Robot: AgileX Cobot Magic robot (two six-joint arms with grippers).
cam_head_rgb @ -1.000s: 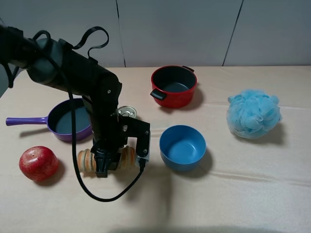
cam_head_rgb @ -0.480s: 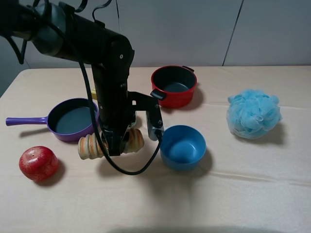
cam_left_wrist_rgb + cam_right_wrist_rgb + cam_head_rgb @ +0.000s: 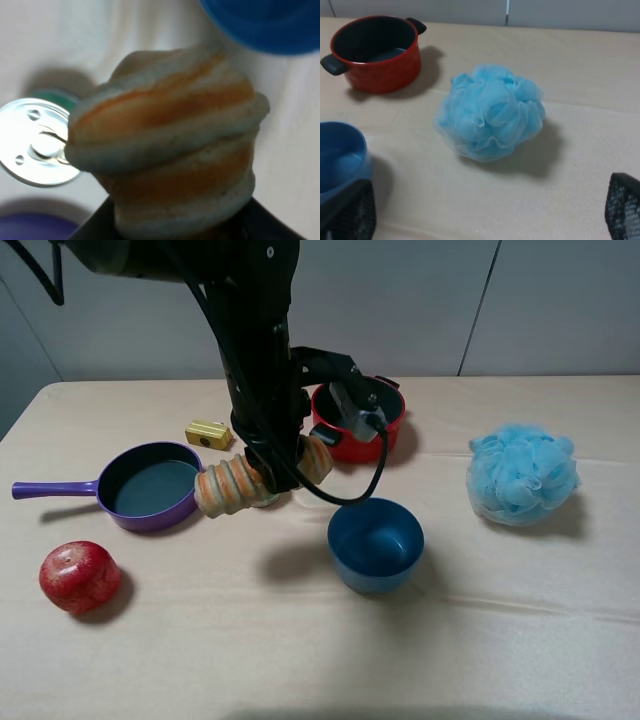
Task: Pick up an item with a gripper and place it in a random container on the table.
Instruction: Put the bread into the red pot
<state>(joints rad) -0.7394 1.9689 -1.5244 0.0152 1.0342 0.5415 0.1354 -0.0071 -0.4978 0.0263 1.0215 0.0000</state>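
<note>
My left gripper [image 3: 272, 466] is shut on the ribbed tan and orange-brown bread loaf [image 3: 228, 486] and holds it in the air, just left of the red pot [image 3: 350, 447] and above the table [image 3: 500, 630]. The arm's grey block hides part of the pot. In the left wrist view the loaf [image 3: 170, 145] fills the frame between the jaws. My right gripper [image 3: 486, 212] is open and empty, high over the table; it does not show in the exterior view. The red pot [image 3: 375, 52] stands empty in the right wrist view.
A blue bowl [image 3: 375, 543] stands in front of the pot. A purple pan [image 3: 150, 487], a red apple [image 3: 80, 576] and a yellow block [image 3: 208, 433] are at the left. A tin can [image 3: 37, 142] sits under the loaf. A blue mesh sponge [image 3: 522, 473] is at the right.
The left arm has lifted the loaf off the table and carried it back and to the right, from beside the apple to just left of the red pot.
</note>
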